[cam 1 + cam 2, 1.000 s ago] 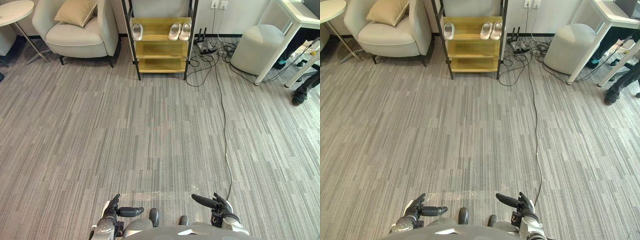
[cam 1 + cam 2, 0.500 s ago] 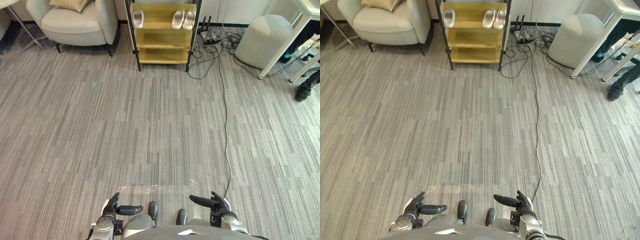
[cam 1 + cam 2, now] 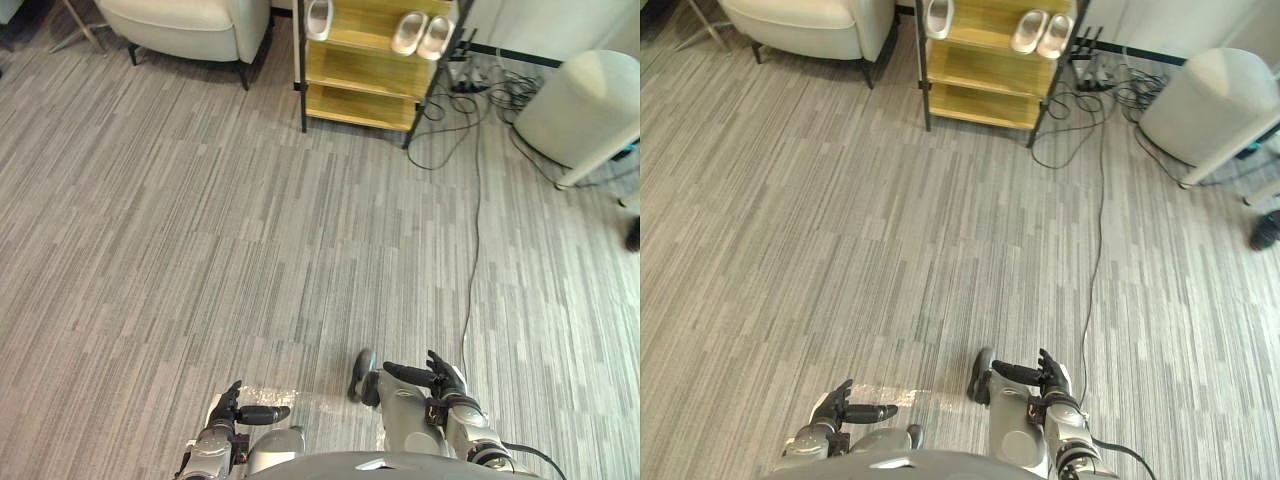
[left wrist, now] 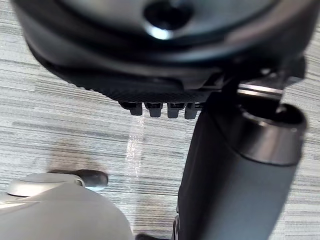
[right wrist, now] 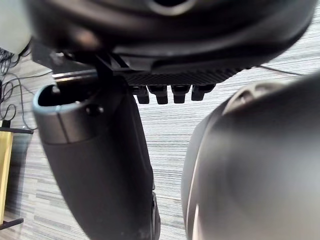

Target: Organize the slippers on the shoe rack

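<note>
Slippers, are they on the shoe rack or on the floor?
On it. Three pale slippers lie on one yellow shelf of the shoe rack: one at its left end, a pair at its right.

the dark left hand (image 3: 232,409) on its silver-grey arm (image 3: 203,458) hangs low, fingers loose, thumb poking toward the other hand, holding nothing. the dark right hand (image 3: 441,380) sits a bit further forward, loose and empty too.

Three slippers (image 3: 409,33) sit on the shoe rack (image 3: 365,70), right of the armchair (image 3: 190,15).
</note>
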`<state>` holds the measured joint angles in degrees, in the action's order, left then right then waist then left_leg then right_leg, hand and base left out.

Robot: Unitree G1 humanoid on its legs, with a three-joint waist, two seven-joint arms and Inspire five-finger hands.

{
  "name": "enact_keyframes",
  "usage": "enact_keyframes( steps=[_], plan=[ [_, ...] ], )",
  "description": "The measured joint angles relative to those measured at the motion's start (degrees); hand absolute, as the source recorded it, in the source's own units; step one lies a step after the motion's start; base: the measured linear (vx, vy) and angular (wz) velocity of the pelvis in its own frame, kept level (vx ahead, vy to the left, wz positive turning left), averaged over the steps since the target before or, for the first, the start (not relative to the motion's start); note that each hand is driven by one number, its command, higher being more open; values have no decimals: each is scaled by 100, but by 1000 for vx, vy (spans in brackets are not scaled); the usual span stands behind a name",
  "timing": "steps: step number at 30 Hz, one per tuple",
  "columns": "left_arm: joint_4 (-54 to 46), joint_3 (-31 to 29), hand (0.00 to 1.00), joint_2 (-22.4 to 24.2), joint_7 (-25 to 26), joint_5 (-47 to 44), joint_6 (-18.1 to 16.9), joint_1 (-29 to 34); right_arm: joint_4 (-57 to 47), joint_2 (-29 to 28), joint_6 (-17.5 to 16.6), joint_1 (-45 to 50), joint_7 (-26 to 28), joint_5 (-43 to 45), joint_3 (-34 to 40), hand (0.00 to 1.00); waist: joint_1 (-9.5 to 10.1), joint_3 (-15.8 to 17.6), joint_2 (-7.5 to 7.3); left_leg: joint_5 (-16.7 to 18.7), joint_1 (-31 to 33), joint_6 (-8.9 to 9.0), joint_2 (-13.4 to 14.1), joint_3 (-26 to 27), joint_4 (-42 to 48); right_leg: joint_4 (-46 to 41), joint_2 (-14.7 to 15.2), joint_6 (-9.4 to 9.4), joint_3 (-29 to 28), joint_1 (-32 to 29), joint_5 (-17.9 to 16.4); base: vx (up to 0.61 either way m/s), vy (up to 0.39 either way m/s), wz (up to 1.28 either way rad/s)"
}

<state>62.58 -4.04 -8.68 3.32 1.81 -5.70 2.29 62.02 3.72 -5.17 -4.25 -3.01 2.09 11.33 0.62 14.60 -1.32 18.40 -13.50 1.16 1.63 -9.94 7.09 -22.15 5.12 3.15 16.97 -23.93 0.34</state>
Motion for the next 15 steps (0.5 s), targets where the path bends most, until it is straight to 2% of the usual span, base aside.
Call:
enact_keyframes(
  steps=[1,2,3,4,5,6,7,8,9,10,11,13,14,15],
  plan=[
    [45,-98,100,67,7,-1,1,-70,3,32,6,-58,-2,17,44,100,31,28,147,43,1,54,117,-16,140,-191,-62,13,134,19,-116,671,-281,50],
    [31,-272,100,189,-13,0,-17,-144,-9,27,-14,-97,-13,18,121,100,32,8,221,-112,273,302,205,25,865,-241,-130,142,241,214,-428,662,-269,35],
    [27,-371,100,241,-49,0,-31,-145,9,11,-3,-94,-11,19,120,100,31,23,250,-287,405,456,230,38,1436,-147,-197,155,306,466,-566,757,-325,37],
    [2,-498,100,261,-75,-1,-50,-129,-1,-25,19,-17,-10,22,91,100,25,13,287,-721,717,391,239,79,2450,118,-332,142,351,907,-673,715,-312,24],
    [-59,-645,100,335,-82,-5,-48,-130,-127,-105,16,127,-19,29,16,100,44,16,296,-1221,1220,506,350,235,3754,468,-455,121,359,1423,-793,641,-281,15],
    [-123,-648,100,336,-79,-6,-53,-134,-155,-118,18,154,-17,30,-4,100,56,27,311,-1148,1492,476,461,416,4337,602,-537,138,359,1615,-807,591,-235,4],
    [-305,-708,100,353,-84,-10,-55,-163,-182,-168,17,140,-28,65,-9,100,130,85,282,-874,2081,400,720,858,5330,913,-663,176,325,2036,-836,467,-173,-6],
    [-393,-763,100,350,-104,-14,-53,-199,-204,-211,18,141,-43,93,-4,100,195,109,244,-720,2380,334,803,1015,5593,1079,-697,176,303,2240,-844,444,-125,-11],
    [-536,-768,100,347,-102,-23,-79,-287,-260,-278,21,152,-106,177,-4,100,284,151,158,-487,2884,248,816,1227,5628,1342,-708,175,260,2602,-847,334,-75,-8],
    [-576,-763,100,339,-93,-31,-105,-323,-269,-289,19,144,-128,218,-4,100,316,164,139,-398,3088,232,792,1292,5517,1452,-706,168,236,2732,-853,402,-38,-21],
    [-634,-750,100,354,-85,-67,-158,-378,-265,-287,20,105,-144,255,9,100,380,176,119,-227,3434,199,710,1411,5053,1643,-691,145,132,2971,-866,398,41,-39],
    [-642,-685,100,363,-84,-129,-178,-451,-259,-287,15,49,-164,255,51,100,478,199,78,-258,3631,208,379,1386,3393,1769,-532,-99,-24,3229,-1017,410,120,-53],
    [-606,-604,100,384,-76,-126,-176,-463,-259,-248,1,53,-171,254,49,100,503,185,111,-636,3641,253,260,1309,2101,1777,-486,-281,-164,3363,-1213,449,209,-47],
    [-588,-599,100,401,-80,-143,-167,-466,-239,-236,5,53,-177,255,47,100,537,167,195,-1255,3594,200,230,1250,1874,1764,-473,-378,-256,3449,-1309,567,239,-55]
  ],
)
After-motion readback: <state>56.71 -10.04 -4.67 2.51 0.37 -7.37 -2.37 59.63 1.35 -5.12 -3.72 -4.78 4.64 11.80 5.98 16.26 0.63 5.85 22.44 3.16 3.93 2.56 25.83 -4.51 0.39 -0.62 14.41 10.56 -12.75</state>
